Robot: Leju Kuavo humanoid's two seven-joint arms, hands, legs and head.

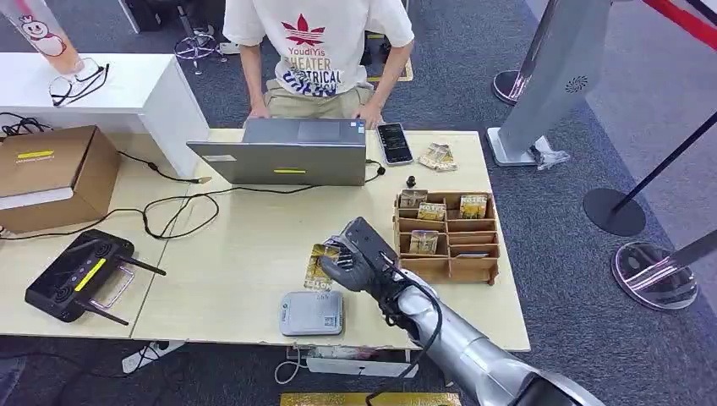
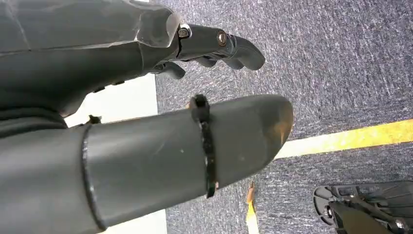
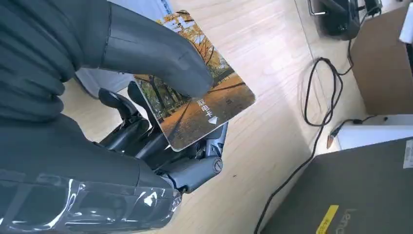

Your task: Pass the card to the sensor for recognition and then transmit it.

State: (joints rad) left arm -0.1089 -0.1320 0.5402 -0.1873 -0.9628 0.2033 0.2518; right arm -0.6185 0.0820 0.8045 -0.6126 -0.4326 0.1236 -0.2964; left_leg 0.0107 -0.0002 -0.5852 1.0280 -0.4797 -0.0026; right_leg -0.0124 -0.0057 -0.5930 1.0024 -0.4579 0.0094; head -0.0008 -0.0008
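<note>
Holding the card point(image 3: 199, 105) between thumb and fingers point(image 3: 146, 131), the right hand point(image 1: 359, 254) hovers over the worktop point(image 1: 237, 245), just beyond the grey sensor point(image 1: 311, 313) that lies near the front edge. The card shows an autumn tree picture w/ an arrow mark; it is above the wood surface, not touching it, approx. beside the sensor and not yet over it.

Step in hand, as I judge: carrying the card to the sensor for reading. Next move needs the hand to come back toward the robot and lower, card face kept flat over the sensor top, grip not loosened.

Left hand point(image 2: 146, 97) hangs beside the worktop over the carpet, fingers apart, holding nothing.

A person stands behind the laptop point(image 1: 287, 152), prob. the receiver afterwards.
</note>
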